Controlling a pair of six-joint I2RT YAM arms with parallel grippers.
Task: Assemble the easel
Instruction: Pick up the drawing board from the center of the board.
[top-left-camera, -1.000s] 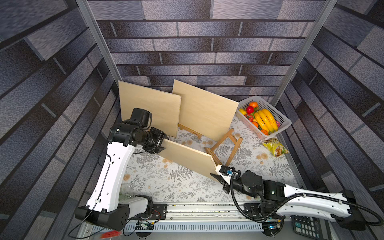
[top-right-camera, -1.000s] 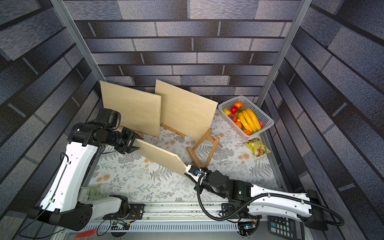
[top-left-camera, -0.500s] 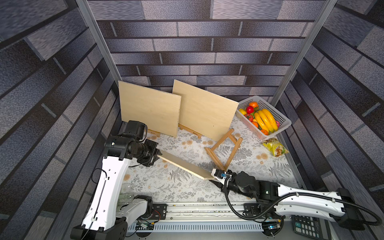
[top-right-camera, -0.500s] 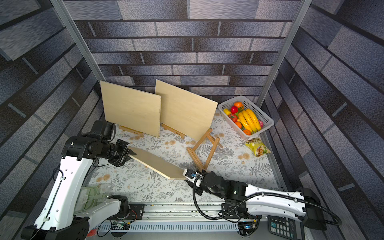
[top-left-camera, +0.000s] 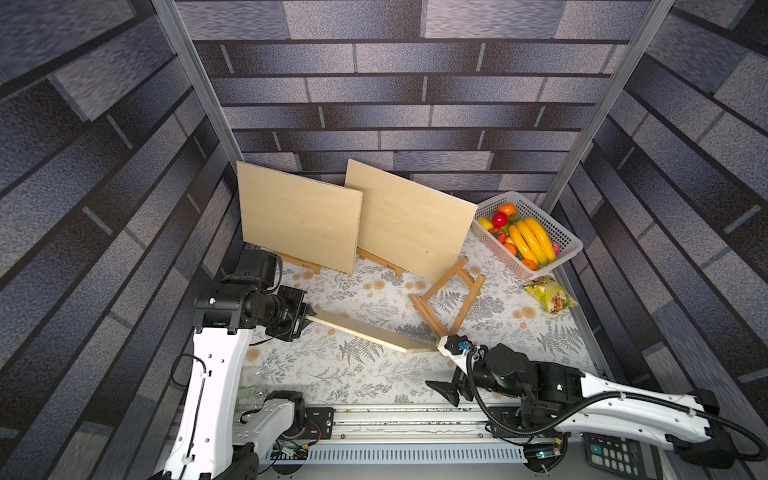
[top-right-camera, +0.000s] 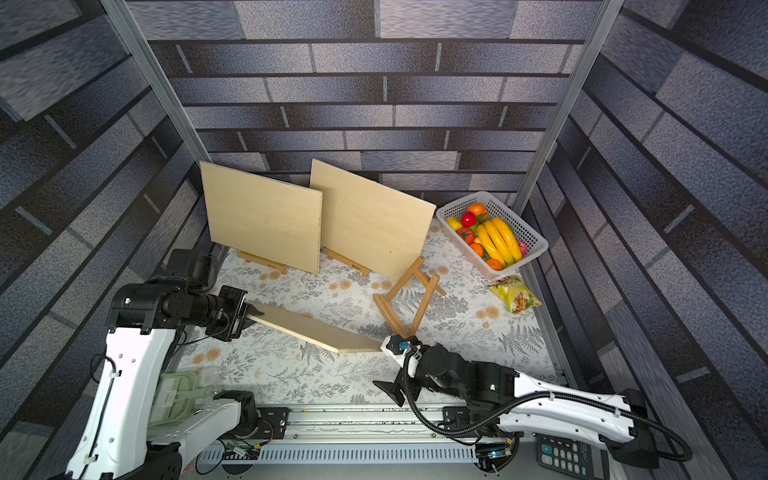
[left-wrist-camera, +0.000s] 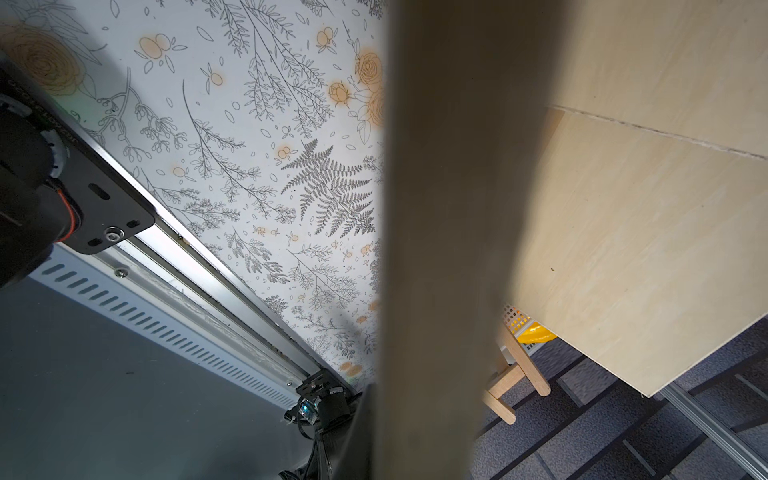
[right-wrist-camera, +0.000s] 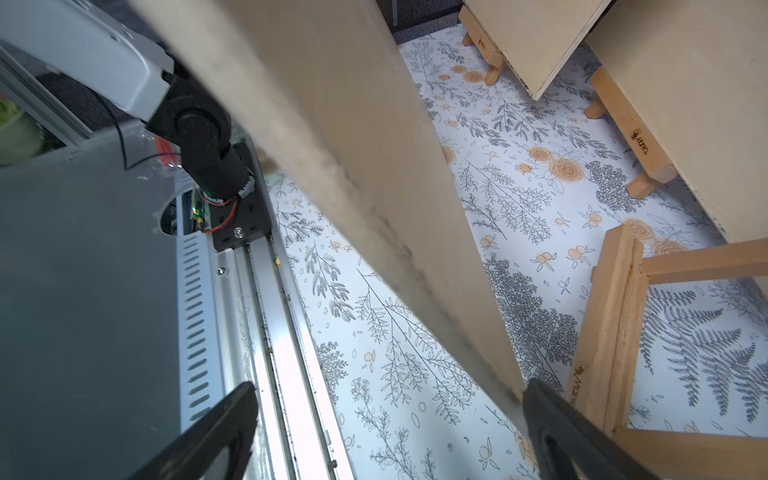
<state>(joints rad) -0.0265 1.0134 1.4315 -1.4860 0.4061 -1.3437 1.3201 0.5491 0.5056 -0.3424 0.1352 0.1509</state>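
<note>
Both top views are showing the left gripper (top-left-camera: 306, 320) clamping one end of the plywood board (top-left-camera: 365, 332). The left wrist cam is only getting that board as a blurry brown strip. The right wrist cam is giving the detail the tops don't: the right gripper (right-wrist-camera: 386, 436) is sitting w/ fingers (right-wrist-camera: 552, 424) spread wide, board's far corner just beside one. The board is stretching btwn the 2 grippers over the floral table (top-left-camera: 332, 374), tilted, w/ the standing wooden easel (top-left-camera: 449, 299) right behind that corner. It's looking pale, thin, plain.
</note>
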